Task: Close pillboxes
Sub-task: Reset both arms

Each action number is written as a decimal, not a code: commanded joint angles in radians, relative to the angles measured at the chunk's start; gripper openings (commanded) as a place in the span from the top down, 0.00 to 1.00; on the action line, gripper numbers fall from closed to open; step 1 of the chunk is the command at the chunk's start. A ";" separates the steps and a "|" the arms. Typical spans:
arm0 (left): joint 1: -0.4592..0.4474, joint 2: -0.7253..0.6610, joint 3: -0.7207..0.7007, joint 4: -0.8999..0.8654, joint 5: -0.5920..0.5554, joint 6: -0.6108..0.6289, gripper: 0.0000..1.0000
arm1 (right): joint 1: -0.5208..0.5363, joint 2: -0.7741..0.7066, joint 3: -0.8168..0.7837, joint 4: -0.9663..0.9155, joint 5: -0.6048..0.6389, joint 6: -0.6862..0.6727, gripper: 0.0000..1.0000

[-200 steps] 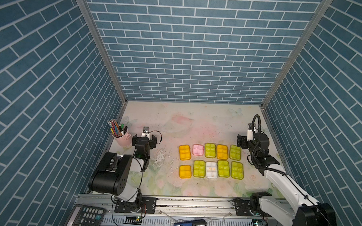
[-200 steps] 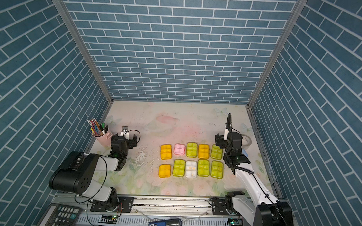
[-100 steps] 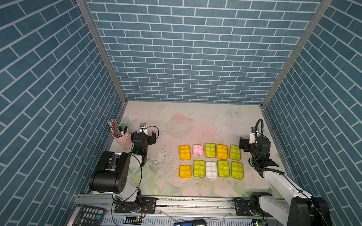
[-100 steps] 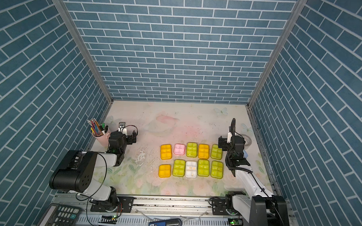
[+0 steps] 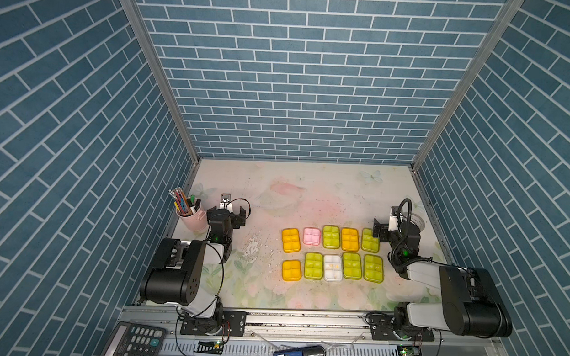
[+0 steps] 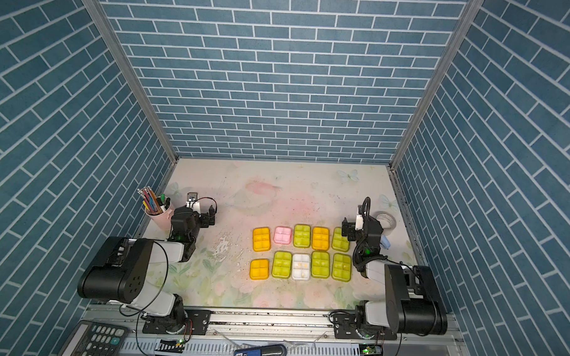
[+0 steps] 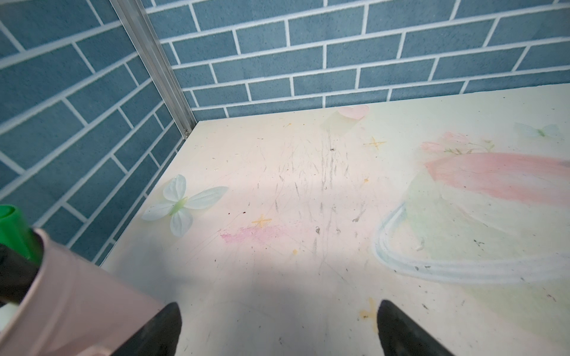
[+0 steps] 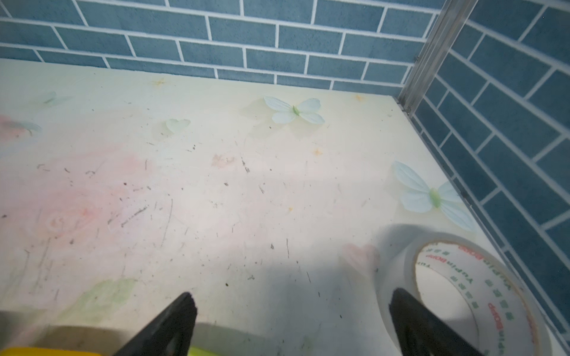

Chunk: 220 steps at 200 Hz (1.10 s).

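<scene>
Several pillboxes lie in two rows on the flowered mat, all with lids down flat. The far row runs from an orange one (image 5: pixel 290 239) past a pink one (image 5: pixel 312 236) to a yellow-green one (image 5: pixel 370 240). The near row runs from an orange one (image 6: pixel 259 268) past a clear one (image 5: pixel 333 268) to a yellow-green one (image 5: pixel 373 268). My right gripper (image 5: pixel 389 226) hovers open just right of the far row's end; a yellow-green pillbox edge (image 8: pixel 200 351) shows under it. My left gripper (image 7: pixel 279 311) is open over bare mat, well left of the boxes, also seen in a top view (image 5: pixel 233 213).
A pink cup of pens (image 5: pixel 192 219) stands beside my left gripper, close against it in the wrist view (image 7: pixel 71 292). A tape roll (image 8: pixel 462 292) lies by my right gripper near the right wall. A black calculator (image 5: pixel 134 341) and a blue device (image 5: pixel 298 352) sit on the front rail.
The right arm has folded back lower toward its base. The left gripper has drifted slightly toward the back wall. The pillboxes have not moved.
</scene>
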 commanded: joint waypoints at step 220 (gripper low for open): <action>0.004 -0.001 0.005 -0.012 0.006 -0.004 0.00 | -0.126 0.129 0.161 -0.043 -0.074 0.102 0.01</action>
